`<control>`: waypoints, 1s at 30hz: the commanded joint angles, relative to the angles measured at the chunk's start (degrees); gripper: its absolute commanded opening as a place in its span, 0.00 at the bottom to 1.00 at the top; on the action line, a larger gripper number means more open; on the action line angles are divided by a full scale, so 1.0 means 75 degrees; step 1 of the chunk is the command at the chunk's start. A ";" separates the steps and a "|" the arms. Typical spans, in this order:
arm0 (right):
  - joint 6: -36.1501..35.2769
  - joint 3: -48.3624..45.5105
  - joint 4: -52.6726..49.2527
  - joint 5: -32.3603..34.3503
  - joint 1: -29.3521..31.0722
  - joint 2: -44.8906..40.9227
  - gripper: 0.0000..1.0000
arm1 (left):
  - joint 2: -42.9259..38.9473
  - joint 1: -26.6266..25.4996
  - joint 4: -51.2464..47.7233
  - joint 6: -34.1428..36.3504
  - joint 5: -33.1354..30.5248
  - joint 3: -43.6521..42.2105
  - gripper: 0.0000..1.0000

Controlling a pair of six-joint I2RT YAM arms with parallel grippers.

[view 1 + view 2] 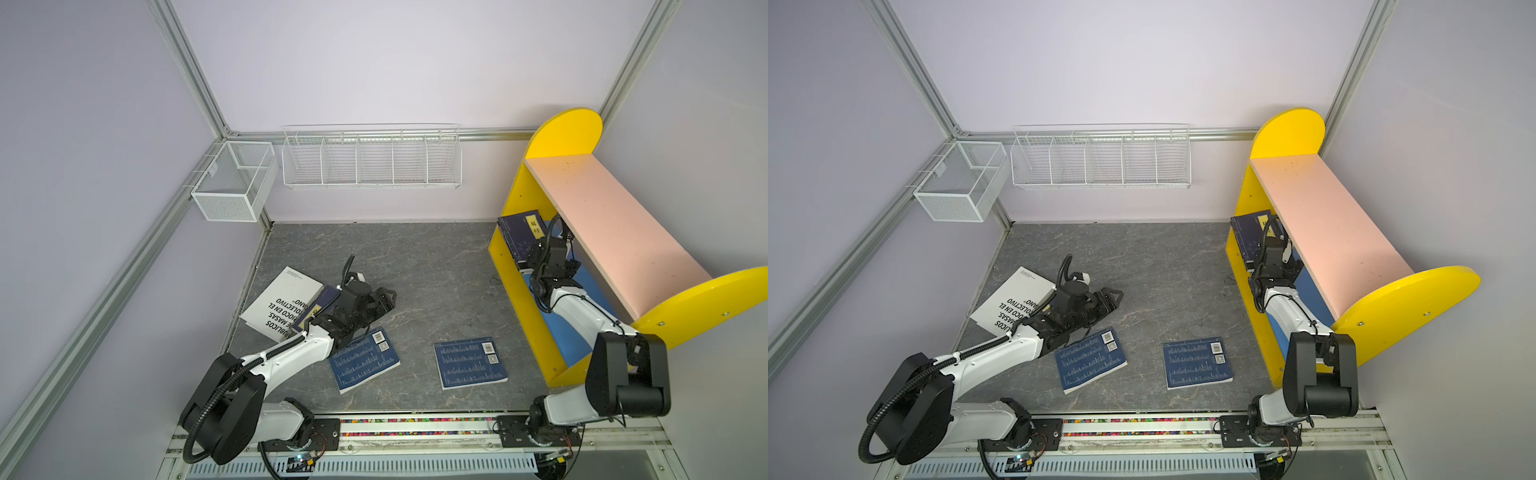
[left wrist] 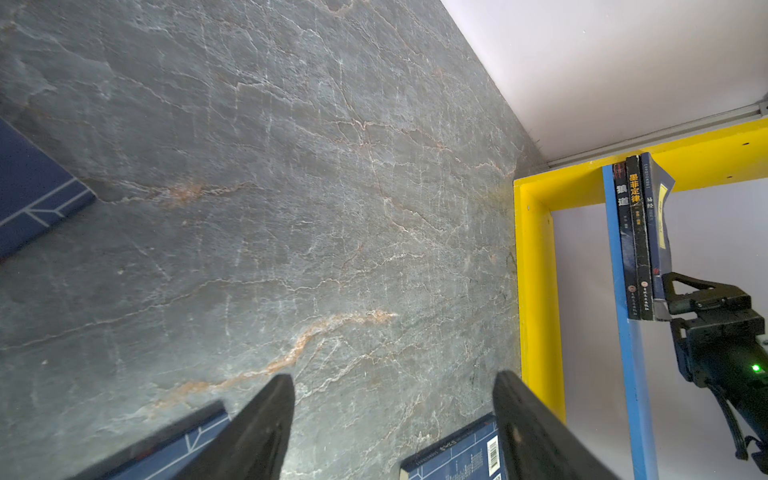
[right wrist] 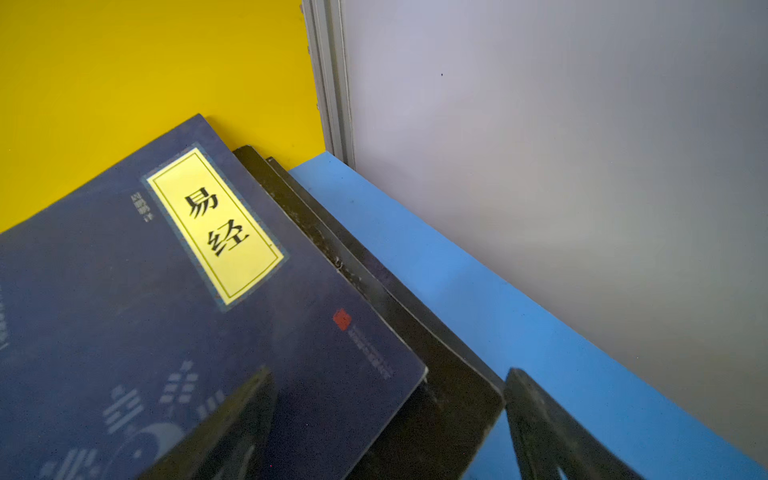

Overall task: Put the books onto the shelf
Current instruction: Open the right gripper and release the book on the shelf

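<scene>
Both top views: my right tool [image 1: 531, 266] is spread at the navy book [image 1: 519, 237] on the shelf [image 1: 602, 208] lower board; left wrist: my left tool [image 2: 392, 376] is spread and empty over the worktop [image 2: 291, 208]; right wrist: that book lies skewed on two black books [image 3: 415, 336], so I might snag it backing out and drag it off.

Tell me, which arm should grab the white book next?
Probably left. The left gripper, open, is near the white book; the right gripper is far off inside the shelf.

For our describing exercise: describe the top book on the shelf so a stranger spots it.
Find the yellow-sided shelf on the right; on the far end of its blue board lies a stack of three books. The top book is navy with a yellow label; the two books beneath are black.
</scene>
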 commanded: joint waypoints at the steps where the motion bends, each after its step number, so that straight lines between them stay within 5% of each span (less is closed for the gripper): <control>1: -0.0544 -0.0278 -0.0322 0.0608 0.0343 -0.0139 0.88 | 0.0039 0.0015 0.0104 -0.0012 0.0035 0.0186 0.76; 15: 0.0726 0.0648 -0.2311 0.2146 0.0351 -0.0255 0.89 | -0.0114 0.0011 0.0022 0.0029 0.0008 0.0129 0.76; 26: 0.1558 0.0669 -0.3763 0.0971 0.0396 -0.1535 0.89 | -0.0136 0.0014 0.0138 0.0014 0.0059 0.0069 0.76; 30: 0.1778 0.0134 -0.4014 -0.0070 0.0448 -0.2049 0.89 | -0.0119 0.0011 0.0180 0.0020 0.0093 0.0046 0.76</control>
